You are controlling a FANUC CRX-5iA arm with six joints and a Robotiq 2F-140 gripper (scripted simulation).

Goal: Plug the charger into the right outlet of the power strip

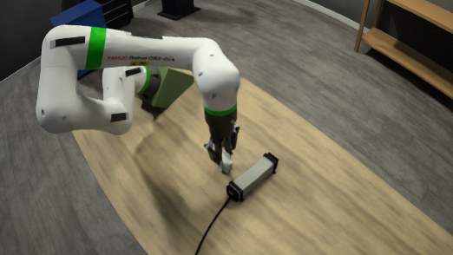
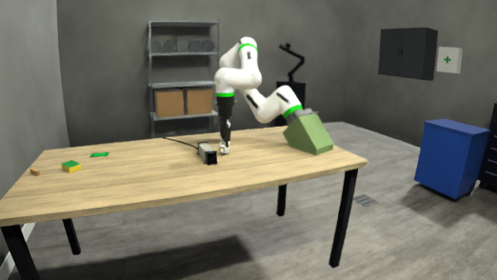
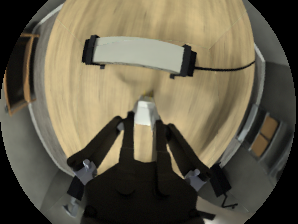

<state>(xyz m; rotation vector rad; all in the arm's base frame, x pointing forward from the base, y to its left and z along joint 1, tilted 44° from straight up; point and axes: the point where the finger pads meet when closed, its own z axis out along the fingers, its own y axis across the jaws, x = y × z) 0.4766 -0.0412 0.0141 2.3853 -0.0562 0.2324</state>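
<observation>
The charger (image 3: 143, 115), a small white block, was clamped between the two fingers, which stood nearly closed on its sides, with its nose pointing away from the wrist. In the wrist view it lay at 6 o'clock from the power strip (image 3: 140, 54), apart from it, with bare worktop (image 3: 80, 96) between the two. The strip was a pale grey bar with black end caps, lying flat on the worktop; a black cable (image 1: 213, 225) left its switch end. In the top view the charger (image 1: 226, 165) sat low, at or just above the worktop, at about 11 to 12 o'clock from the strip's switch end and beside its long side. Whether the prongs faced an outlet could not be told. The gripper (image 1: 222, 161) hung vertically from the white arm (image 1: 143, 49), which rose from a green pedestal (image 2: 311, 141) near the worktop's edge. In the exterior view, a green and yellow block (image 2: 70, 166) and a flat green patch (image 2: 99, 154) lay well apart from the strip, at 9 o'clock.
</observation>
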